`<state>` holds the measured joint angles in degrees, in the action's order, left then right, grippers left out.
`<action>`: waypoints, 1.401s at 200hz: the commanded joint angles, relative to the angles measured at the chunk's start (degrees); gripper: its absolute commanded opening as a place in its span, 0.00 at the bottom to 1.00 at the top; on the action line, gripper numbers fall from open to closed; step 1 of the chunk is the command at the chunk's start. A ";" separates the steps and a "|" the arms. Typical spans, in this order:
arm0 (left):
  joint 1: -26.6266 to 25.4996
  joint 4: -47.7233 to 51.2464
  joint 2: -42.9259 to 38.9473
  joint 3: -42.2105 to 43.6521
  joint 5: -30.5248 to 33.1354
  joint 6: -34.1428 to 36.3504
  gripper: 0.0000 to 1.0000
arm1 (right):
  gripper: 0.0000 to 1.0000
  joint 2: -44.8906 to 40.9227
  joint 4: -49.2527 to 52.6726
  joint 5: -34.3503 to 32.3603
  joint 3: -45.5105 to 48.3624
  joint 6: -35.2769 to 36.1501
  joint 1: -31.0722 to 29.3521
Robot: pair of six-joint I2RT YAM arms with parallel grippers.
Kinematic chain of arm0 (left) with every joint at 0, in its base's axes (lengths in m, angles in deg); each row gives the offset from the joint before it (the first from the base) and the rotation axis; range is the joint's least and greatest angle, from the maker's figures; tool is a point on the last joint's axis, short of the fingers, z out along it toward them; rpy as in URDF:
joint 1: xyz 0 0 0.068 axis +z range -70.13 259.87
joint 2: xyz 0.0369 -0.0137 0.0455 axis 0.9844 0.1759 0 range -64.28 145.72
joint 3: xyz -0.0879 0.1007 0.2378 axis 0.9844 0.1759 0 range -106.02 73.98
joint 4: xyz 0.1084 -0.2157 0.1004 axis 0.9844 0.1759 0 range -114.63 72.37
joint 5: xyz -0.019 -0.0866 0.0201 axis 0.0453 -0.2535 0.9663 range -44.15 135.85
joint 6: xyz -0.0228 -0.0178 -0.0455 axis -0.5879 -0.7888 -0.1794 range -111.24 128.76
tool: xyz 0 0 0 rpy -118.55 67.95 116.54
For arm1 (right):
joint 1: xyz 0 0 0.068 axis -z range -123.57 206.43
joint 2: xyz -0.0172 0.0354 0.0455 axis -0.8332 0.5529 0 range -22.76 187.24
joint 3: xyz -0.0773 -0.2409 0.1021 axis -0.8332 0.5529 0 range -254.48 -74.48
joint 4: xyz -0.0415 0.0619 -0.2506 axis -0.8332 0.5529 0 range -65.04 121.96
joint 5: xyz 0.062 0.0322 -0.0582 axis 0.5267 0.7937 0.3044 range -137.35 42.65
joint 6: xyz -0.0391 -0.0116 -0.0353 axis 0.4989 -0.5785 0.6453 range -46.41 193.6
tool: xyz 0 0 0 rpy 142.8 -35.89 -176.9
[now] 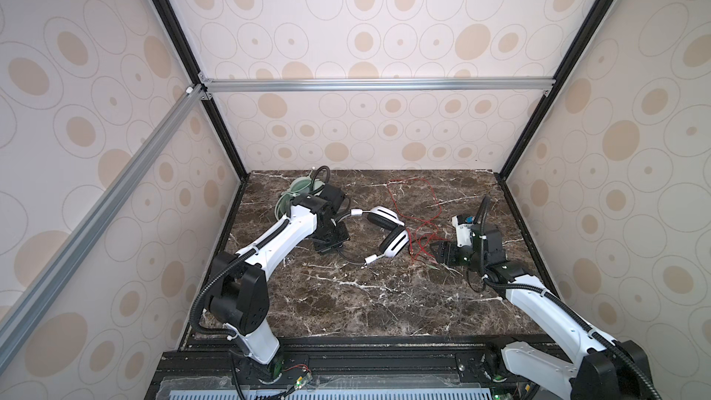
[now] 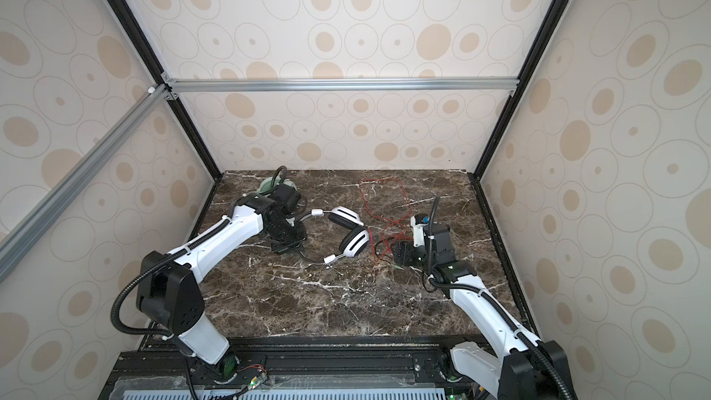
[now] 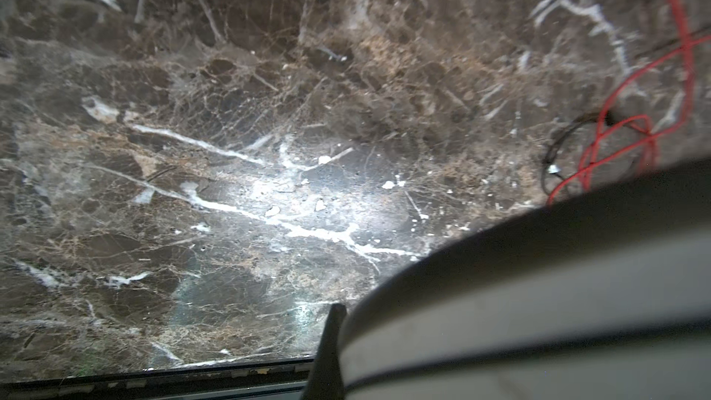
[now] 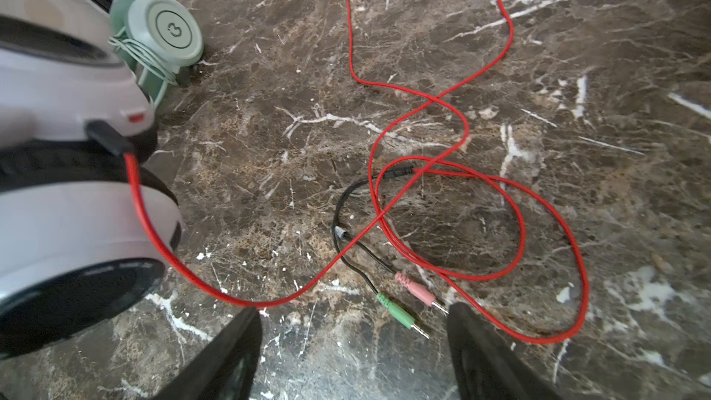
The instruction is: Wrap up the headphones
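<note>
The white-and-black headphones (image 1: 392, 242) (image 2: 354, 242) are held up above mid-table, their ear cups close in the right wrist view (image 4: 77, 217). My left gripper (image 1: 336, 246) (image 2: 292, 246) is shut on their headband (image 3: 538, 302); only one of its fingers (image 3: 330, 344) shows beside the band. Their thin red cable (image 1: 439, 207) (image 4: 521, 225) lies in loose loops to the right and ends in a green plug (image 4: 396, 311) and a pink plug (image 4: 417, 290). My right gripper (image 1: 436, 252) (image 2: 400, 253) (image 4: 354, 315) stands open well above the table, the plugs in view between its fingers. The mint-green headphones (image 1: 296, 194) (image 4: 169, 32), cable wound round them, sit at the back left.
The dark marble table (image 1: 346, 302) is boxed in by patterned walls on three sides, with a black rail along the front edge (image 3: 154, 379). The left arm partly hides the mint-green set in both top views.
</note>
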<state>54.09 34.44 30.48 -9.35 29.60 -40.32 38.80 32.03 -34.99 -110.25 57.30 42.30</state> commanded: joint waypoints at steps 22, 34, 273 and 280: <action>-0.08 3.93 -2.50 -10.40 -5.87 1.81 0.00 | 0.79 4.82 -2.88 5.63 -2.16 6.89 -1.12; -0.06 5.01 -1.96 -12.82 -6.46 2.83 0.00 | 0.79 4.58 -5.88 6.40 -0.86 9.42 -1.20; 2.92 2.72 -0.41 -30.96 -6.55 8.74 0.00 | 0.73 14.99 -19.23 1.76 -1.42 5.83 0.40; 3.01 1.69 -0.73 -30.66 -7.00 8.94 0.00 | 0.73 15.16 -19.72 2.53 -1.56 5.81 0.72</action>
<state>56.15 40.36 31.94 -37.13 26.89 -32.32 55.04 15.18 -33.42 -111.47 65.45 41.21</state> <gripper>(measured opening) 0.071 0.731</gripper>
